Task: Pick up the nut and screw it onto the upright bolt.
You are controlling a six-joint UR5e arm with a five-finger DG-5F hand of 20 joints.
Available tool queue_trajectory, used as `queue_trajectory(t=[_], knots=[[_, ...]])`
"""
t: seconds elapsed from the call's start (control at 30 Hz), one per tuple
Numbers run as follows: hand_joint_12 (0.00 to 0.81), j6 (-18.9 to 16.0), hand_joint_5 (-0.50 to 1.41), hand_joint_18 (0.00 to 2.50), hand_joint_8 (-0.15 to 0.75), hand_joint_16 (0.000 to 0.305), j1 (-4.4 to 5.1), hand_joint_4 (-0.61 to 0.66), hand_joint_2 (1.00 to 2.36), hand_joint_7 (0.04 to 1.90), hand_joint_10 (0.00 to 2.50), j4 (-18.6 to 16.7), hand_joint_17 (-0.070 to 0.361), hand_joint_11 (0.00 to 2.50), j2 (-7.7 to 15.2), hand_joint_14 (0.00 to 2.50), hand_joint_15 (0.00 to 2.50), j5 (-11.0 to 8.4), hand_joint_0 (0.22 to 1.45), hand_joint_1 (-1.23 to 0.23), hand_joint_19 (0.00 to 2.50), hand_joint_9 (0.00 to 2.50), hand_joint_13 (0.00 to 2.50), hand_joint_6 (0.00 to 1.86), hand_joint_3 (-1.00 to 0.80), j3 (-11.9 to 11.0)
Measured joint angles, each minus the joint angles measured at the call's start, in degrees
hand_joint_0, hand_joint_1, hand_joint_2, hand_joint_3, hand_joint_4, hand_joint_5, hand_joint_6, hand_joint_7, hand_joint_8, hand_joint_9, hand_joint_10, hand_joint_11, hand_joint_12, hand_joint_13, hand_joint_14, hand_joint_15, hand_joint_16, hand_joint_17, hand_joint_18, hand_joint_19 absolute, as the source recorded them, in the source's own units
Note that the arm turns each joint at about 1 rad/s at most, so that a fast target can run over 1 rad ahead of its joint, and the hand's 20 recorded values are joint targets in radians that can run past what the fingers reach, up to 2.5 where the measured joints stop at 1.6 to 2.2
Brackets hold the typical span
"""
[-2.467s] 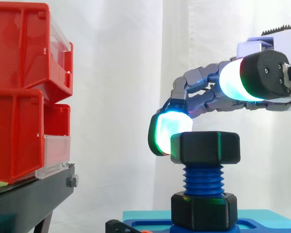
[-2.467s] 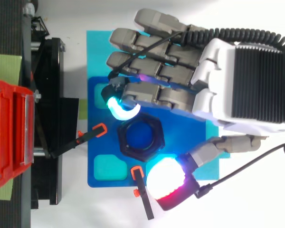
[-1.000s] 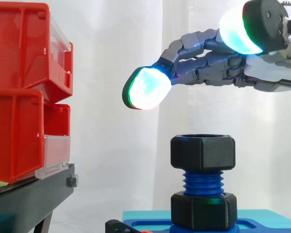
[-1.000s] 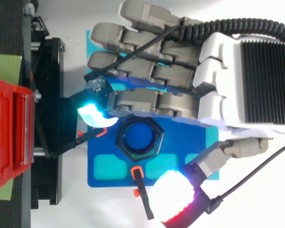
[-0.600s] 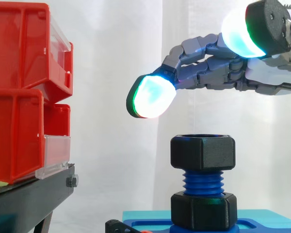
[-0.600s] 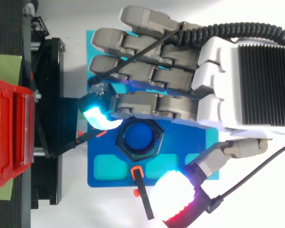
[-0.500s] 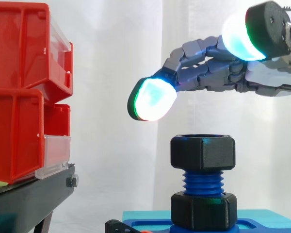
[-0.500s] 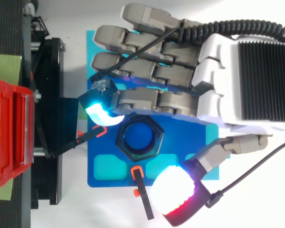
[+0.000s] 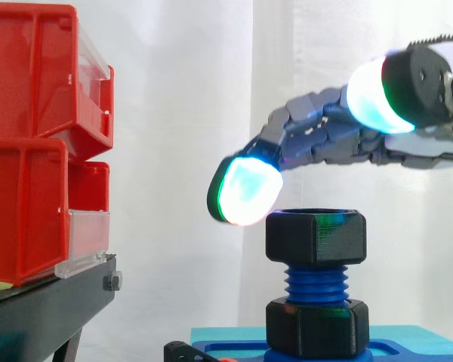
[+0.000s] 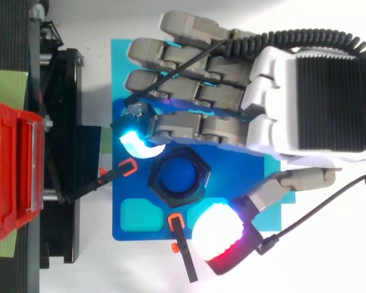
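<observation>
1. The hand (image 9: 325, 141) has come down since half a second ago. Its leading fingertip pad (image 9: 245, 192), which then hung clear above the nut (image 9: 315, 236), now sits level with the nut's top rim, just to its left.
2. The nut has not moved. It sits threaded on the top of the upright blue bolt (image 9: 315, 284), above a second black nut (image 9: 315, 328) at the blue base (image 10: 129, 120).
3. The hand reaches in from the right, palm down. Its fingers are gently bent and spread apart, holding nothing.
4. From above, the thumb pad (image 10: 216, 235) stands off the nut's near side and the fingertip pad curls by its far corner.
5. The pad may just graze that corner; I cannot be sure.
6. The wrist is cut off at the right edge.
7. The red bins (image 9: 38, 136) stand well to the left.
</observation>
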State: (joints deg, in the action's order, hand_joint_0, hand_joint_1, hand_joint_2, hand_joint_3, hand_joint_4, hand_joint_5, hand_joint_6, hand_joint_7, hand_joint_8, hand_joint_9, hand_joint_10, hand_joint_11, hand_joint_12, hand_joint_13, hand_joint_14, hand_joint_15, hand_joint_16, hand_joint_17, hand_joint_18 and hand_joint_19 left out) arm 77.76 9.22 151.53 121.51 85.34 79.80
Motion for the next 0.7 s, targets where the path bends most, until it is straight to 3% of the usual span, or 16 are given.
queue_trajectory(t=[0.17,0.47,0.7], knots=[[0.345,-1.1,-0.16,0.00,0.264,0.046,0.12,0.25,1.00,0.81,0.00,-0.8,0.103,0.00,1.3,0.00,0.00,0.01,0.47,-0.10,0.00,0.35,0.18,0.50,-0.50,0.0],[0.346,-1.9,-0.16,0.00,0.267,0.045,0.05,0.27,1.00,0.85,0.00,-1.6,0.102,0.00,1.6,0.00,0.00,0.31,0.47,-0.12,0.00,0.36,0.20,0.50,-0.50,0.0],[0.346,-1.9,-0.14,0.01,0.273,0.044,-0.13,0.29,1.00,1.03,0.00,-1.5,0.099,0.00,1.6,0.00,0.00,0.35,0.47,-0.15,0.00,0.39,0.22,0.50,-0.50,0.0]])
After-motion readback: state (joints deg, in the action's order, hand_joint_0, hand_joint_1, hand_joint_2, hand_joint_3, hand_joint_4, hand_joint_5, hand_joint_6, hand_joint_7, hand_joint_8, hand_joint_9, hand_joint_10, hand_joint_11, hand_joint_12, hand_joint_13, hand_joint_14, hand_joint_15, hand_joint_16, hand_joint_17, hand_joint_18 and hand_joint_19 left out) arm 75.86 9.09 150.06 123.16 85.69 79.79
